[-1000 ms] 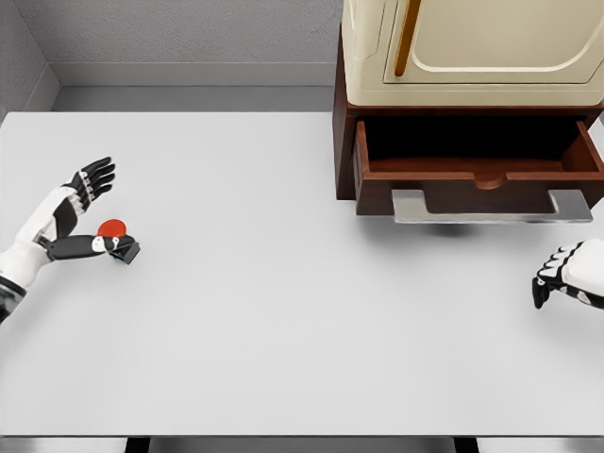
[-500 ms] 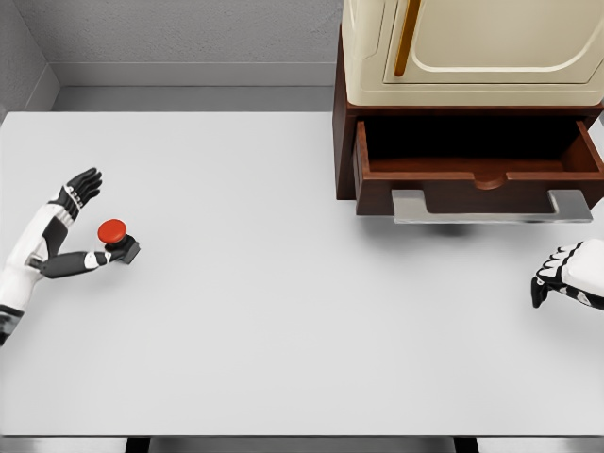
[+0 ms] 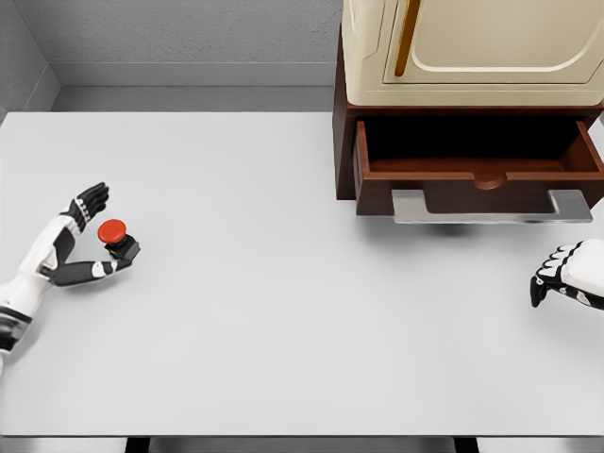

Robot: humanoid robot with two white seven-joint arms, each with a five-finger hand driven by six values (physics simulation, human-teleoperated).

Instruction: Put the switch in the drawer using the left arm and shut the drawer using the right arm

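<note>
The switch (image 3: 116, 238), a small black box with a round red button on top, sits on the white table at the far left. My left hand (image 3: 91, 234) is spread around it: the fingers (image 3: 91, 201) reach up behind it and the thumb (image 3: 94, 270) lies just in front, touching or nearly touching its base. The hand is open, not closed on the switch. The brown drawer (image 3: 479, 179) stands pulled out under the cream cabinet at the upper right, its inside dark and its grey handle (image 3: 491, 208) facing me. My right hand (image 3: 557, 274) rests at the right edge, fingers loosely relaxed.
The cream cabinet (image 3: 472, 52) with a brown base rises at the back right above the drawer. A grey wall runs behind the white table (image 3: 283, 311). The table's front edge lies near the bottom of the view.
My left hand has moved slightly to the right and towards me, its fingers coming nearer behind the switch. The switch has stayed in place. The right hand has barely moved.
</note>
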